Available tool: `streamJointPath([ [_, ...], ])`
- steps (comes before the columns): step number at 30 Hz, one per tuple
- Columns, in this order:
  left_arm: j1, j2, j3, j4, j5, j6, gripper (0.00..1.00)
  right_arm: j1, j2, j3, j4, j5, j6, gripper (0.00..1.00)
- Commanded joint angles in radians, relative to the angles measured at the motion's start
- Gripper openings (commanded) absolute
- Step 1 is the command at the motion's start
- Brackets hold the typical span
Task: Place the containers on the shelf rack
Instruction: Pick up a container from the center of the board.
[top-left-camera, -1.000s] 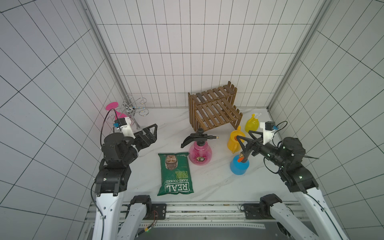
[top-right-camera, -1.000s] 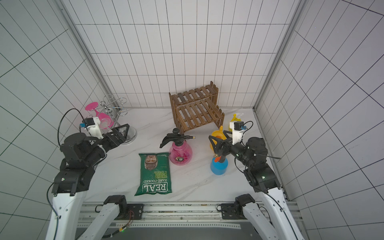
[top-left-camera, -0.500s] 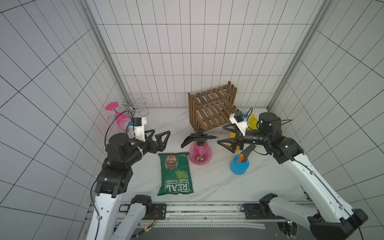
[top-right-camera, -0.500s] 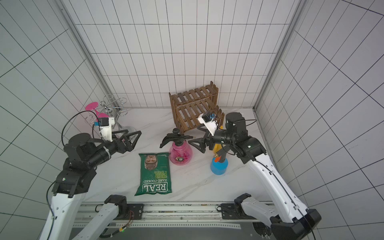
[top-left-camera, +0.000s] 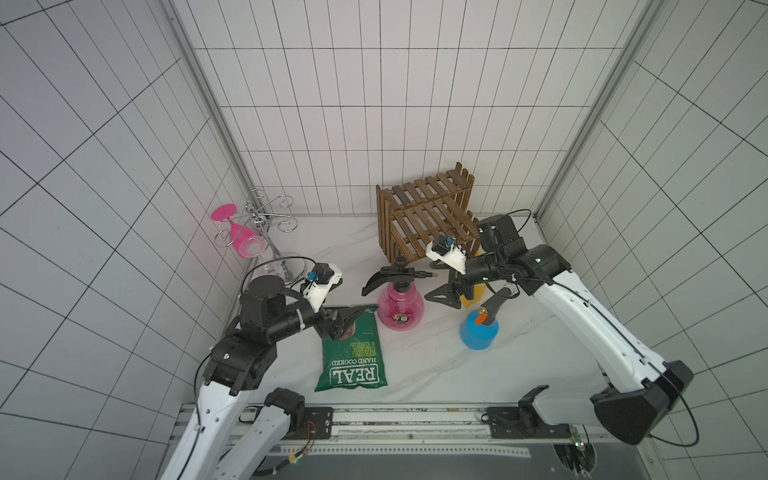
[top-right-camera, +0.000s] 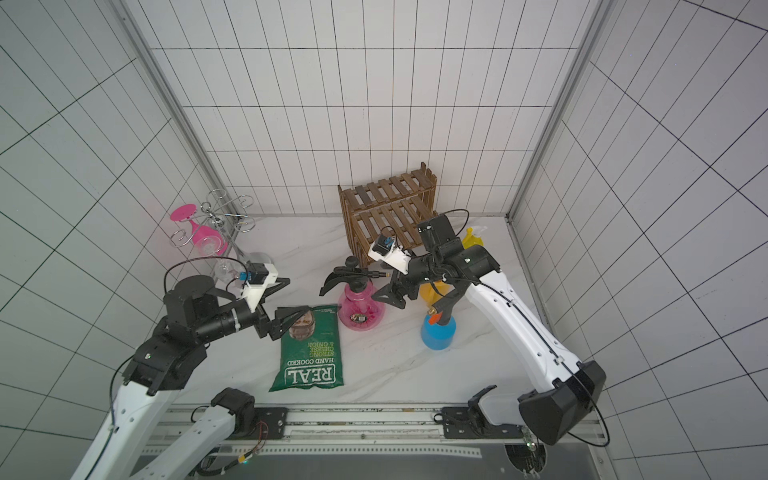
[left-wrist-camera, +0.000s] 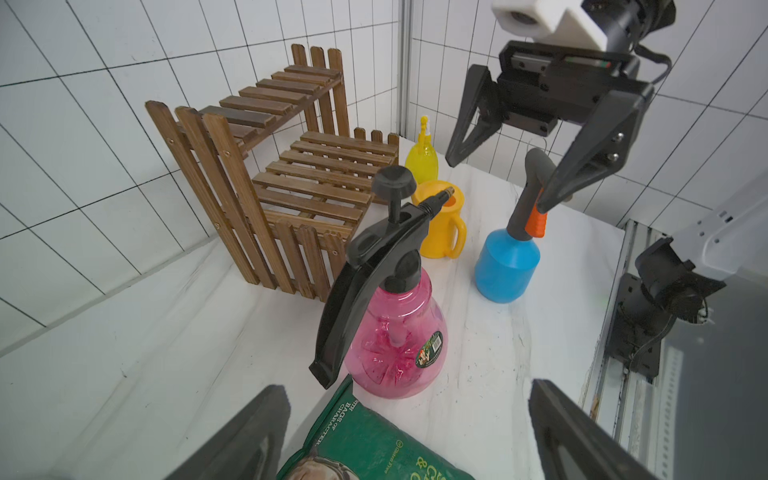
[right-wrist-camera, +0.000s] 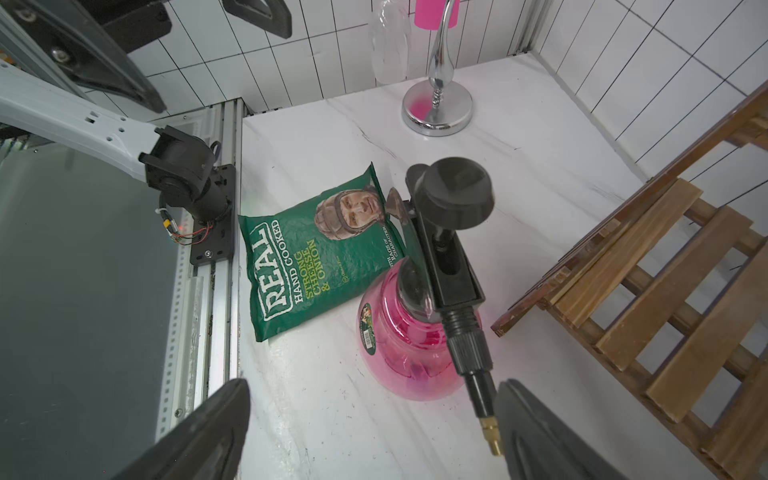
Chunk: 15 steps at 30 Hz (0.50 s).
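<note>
The pink sprayer (top-left-camera: 400, 307) with its black pump stands mid-table. My left gripper (top-right-camera: 297, 295) is open just left of it, over the top edge of the crisp bag, holding nothing. My right gripper (top-left-camera: 432, 286) is open on the sprayer's other side, one finger beside the brass nozzle tip (right-wrist-camera: 490, 436). The blue sprayer (top-left-camera: 478, 330) stands to the front right. The yellow watering can (left-wrist-camera: 440, 224) and the small yellow spray bottle (left-wrist-camera: 422, 160) stand behind it. The shelf rack (top-left-camera: 424, 216) stands against the back wall with bare slats.
A green crisp bag (top-left-camera: 353, 353) lies flat in front of the pink sprayer. A chrome wire holder (top-left-camera: 266, 216) with a pink glass (top-left-camera: 245, 243) and a clear glass stands at the back left. Tiled walls close in three sides, and a metal rail (top-left-camera: 415, 419) runs along the front.
Both arms have swung in toward the pink sprayer. The left gripper came right over the bag's top edge, and the right gripper came left to the nozzle. Both jaws stay apart.
</note>
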Motion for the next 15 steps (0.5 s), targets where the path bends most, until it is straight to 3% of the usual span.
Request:
streamJointPath([
  [1, -0.006, 0.019, -0.025, 0.064, 0.017, 0.073, 0.92, 0.008, 0.052, 0.052, -0.057, 0.025, -0.063, 0.87],
  [15, -0.012, 0.030, -0.109, 0.126, 0.060, 0.147, 0.91, 0.017, 0.194, 0.116, -0.057, 0.024, -0.139, 0.57],
])
